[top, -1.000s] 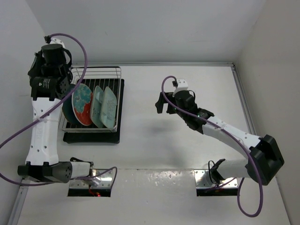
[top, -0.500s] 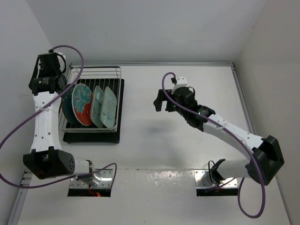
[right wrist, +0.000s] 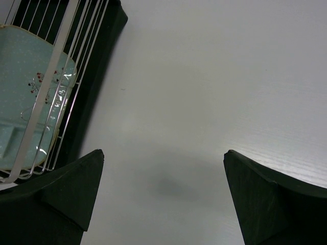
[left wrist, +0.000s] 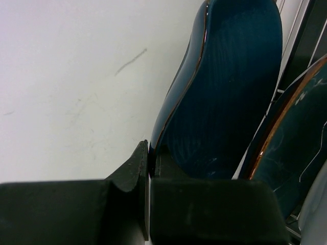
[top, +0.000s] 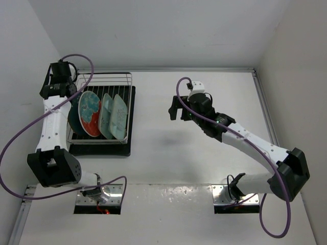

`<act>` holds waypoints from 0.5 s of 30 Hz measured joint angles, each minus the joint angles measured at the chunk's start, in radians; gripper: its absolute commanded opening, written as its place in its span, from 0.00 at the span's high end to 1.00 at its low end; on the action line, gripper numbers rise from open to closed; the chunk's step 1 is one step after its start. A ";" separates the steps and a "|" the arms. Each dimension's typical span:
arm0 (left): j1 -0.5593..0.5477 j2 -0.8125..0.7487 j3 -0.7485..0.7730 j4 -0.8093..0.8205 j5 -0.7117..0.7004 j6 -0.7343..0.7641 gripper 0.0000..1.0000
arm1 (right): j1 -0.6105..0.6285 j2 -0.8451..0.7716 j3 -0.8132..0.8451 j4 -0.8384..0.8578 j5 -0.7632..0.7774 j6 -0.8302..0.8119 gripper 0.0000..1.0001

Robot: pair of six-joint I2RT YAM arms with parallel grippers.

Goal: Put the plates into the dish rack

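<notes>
- The right arm (top: 245, 143) rises from its near-right base, bends at an elbow by the right wall and reaches left and far to mid-counter.
- The right end effector (right wrist: 163, 153) is spread wide with nothing between its fingers. It hangs over the bare white counter (top: 168, 163), well to the right of the dish rack (top: 104, 74).
- The right wrist view shows what the top view cannot: a pale mint plate (right wrist: 25, 117) with a small floral print, seen behind the rack's wires at left.
- The left arm (top: 48, 127) stretches from its near-left base straight toward the far side along the rack's left edge, its wrist at the rack's far-left corner.
- Only the left wrist view shows the grip. The left end effector (left wrist: 148, 163) is pressed together on the lower rim of the dark-blue leaf-shaped plate (left wrist: 225, 97), which stands upright just left of a brown-rimmed dark plate (left wrist: 291, 148).
- In the rack, standing on edge from left to right:
  - a round dark teal plate (top: 72, 122)
  - a red plate with light-blue pattern (top: 89, 113)
  - two mint rectangular plates (top: 106, 116) (top: 119, 117)
</notes>
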 measured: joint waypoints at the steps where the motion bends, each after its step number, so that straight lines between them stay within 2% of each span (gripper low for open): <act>1: -0.001 0.000 -0.015 0.008 -0.004 -0.003 1.00 | 0.000 0.001 0.005 -0.003 0.000 0.000 0.00; 6: -0.009 0.014 -0.079 0.034 -0.018 -0.025 1.00 | 0.000 0.026 0.049 -0.029 -0.001 -0.002 0.00; 15: -0.021 0.014 -0.106 0.085 -0.023 -0.066 1.00 | 0.000 0.094 0.148 -0.096 -0.008 -0.009 0.00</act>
